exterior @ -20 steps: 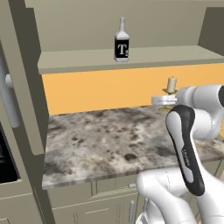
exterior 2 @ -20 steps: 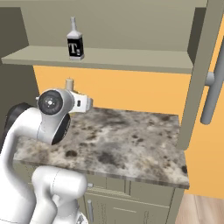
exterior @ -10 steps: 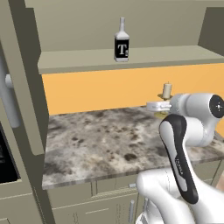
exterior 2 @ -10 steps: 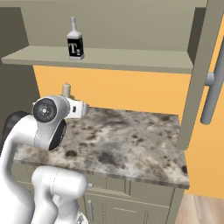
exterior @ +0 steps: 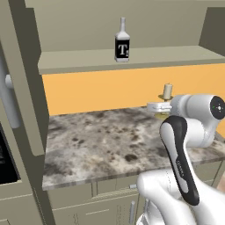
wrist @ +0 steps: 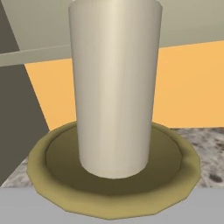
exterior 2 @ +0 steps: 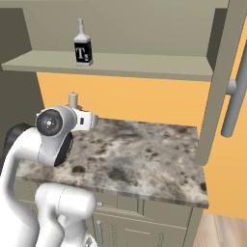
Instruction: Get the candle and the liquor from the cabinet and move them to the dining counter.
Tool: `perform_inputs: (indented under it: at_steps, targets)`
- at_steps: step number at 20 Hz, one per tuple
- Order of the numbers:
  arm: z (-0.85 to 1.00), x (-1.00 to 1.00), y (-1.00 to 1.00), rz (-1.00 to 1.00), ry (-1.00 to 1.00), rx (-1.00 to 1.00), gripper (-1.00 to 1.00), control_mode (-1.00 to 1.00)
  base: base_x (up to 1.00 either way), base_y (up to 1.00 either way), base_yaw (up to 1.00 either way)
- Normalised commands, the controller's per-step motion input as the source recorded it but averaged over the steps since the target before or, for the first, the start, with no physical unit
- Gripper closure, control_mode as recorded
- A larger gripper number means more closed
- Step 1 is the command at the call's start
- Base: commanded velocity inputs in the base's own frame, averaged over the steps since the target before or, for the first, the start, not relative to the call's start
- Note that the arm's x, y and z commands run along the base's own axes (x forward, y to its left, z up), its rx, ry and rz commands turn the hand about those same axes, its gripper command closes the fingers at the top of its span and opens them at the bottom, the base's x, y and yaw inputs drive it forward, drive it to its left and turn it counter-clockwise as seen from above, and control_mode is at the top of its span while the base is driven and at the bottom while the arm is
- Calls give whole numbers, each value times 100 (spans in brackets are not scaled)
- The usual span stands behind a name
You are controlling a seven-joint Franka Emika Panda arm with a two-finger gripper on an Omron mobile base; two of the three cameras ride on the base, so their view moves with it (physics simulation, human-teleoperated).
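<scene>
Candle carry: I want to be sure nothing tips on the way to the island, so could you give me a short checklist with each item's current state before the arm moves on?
1. Claw shut on the candle: ok; the candle sits right in front of the hand camera.
2. Candle upright on its brass base: ok.
3. Candle out of the cabinet: ok; it is above the marble worktop, below the shelf.
4. Liquor upright on the cabinet shelf: ok, not yet fetched.
5. Fingertip contact points on the candle: cannot tell.
6. Path to the dining counter: cannot tell.
</scene>
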Motion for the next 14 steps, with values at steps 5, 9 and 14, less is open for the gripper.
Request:
perform_inputs:
  at_steps: [5, 9, 14]
  targets:
    - [0, 0, 0, 0, 0, 0, 100, 100, 0, 0, 0]
    - [0, 0, 0, 0, 0, 0, 100, 100, 0, 0, 0]
    - [0, 0, 0, 0, 0, 0, 100, 100, -6, 0, 0]
